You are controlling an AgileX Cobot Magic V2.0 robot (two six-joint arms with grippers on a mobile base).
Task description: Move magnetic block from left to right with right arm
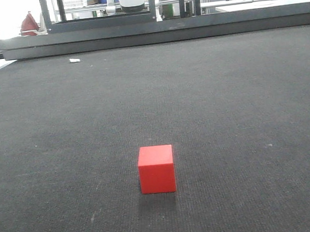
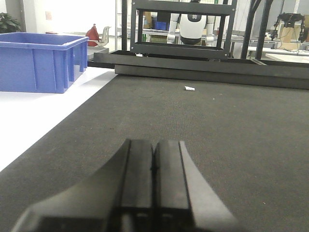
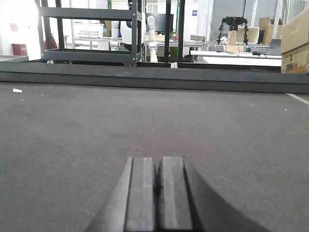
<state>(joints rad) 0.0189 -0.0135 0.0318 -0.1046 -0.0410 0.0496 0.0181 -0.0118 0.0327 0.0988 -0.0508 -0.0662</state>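
Observation:
The magnetic block (image 1: 157, 169), a small plain red cube, rests on the dark carpeted surface (image 1: 225, 97) in the front view, near the lower middle. Neither arm appears in that view. In the left wrist view my left gripper (image 2: 154, 143) is shut, its two black fingers pressed together with nothing between them, high over the carpet. In the right wrist view my right gripper (image 3: 157, 159) is likewise shut and empty above the carpet. The block does not show in either wrist view.
A blue plastic bin (image 2: 41, 60) stands on a white surface at the left. A small white scrap (image 1: 74, 60) lies far back on the carpet. A dark raised ledge (image 1: 163, 35) and metal racks close off the far edge. Cardboard boxes (image 3: 294, 41) sit at right.

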